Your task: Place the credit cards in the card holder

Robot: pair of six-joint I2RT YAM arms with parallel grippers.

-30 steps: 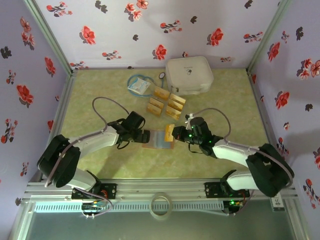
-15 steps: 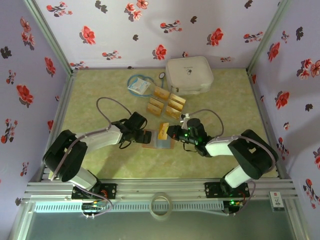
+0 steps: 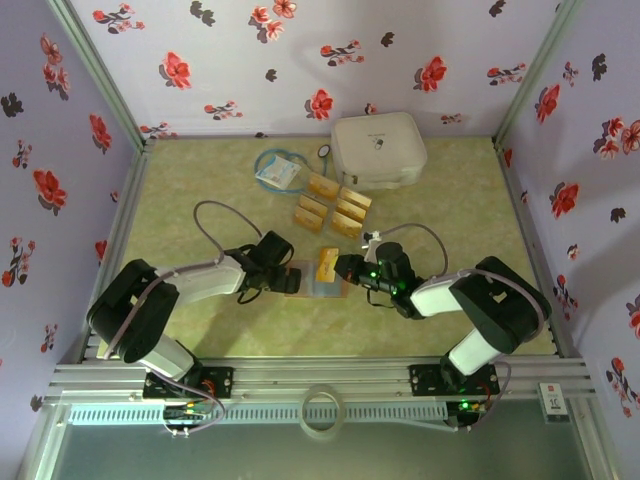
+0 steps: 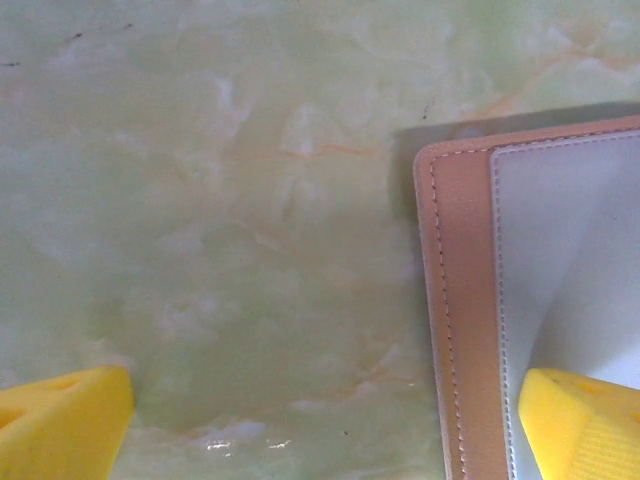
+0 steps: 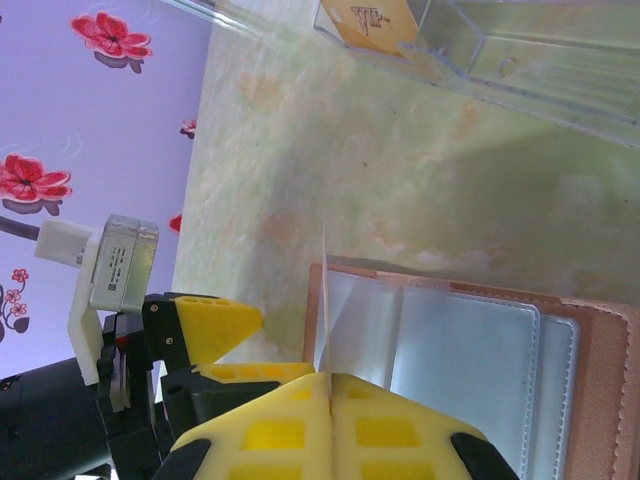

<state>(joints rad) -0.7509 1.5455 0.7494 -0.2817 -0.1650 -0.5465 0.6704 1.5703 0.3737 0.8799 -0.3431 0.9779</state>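
Right gripper is clamped on one credit card — it pokes out edge-on just ahead of the fingertips, above the open card holder lying flat beneath them. Left gripper is spread wide, one finger on the holder's inner panel, the other out over bare table. The move, I'd say — tip the card flatter, find a pocket mouth, slide in slowly while the left pins the holder. Spare cards lie well beyond both sets of fingers.

the right gripper, clamped on a small flat golden-tan card, has advanced leftward over the open reddish-brown folding card holder, its elbow folding inward.
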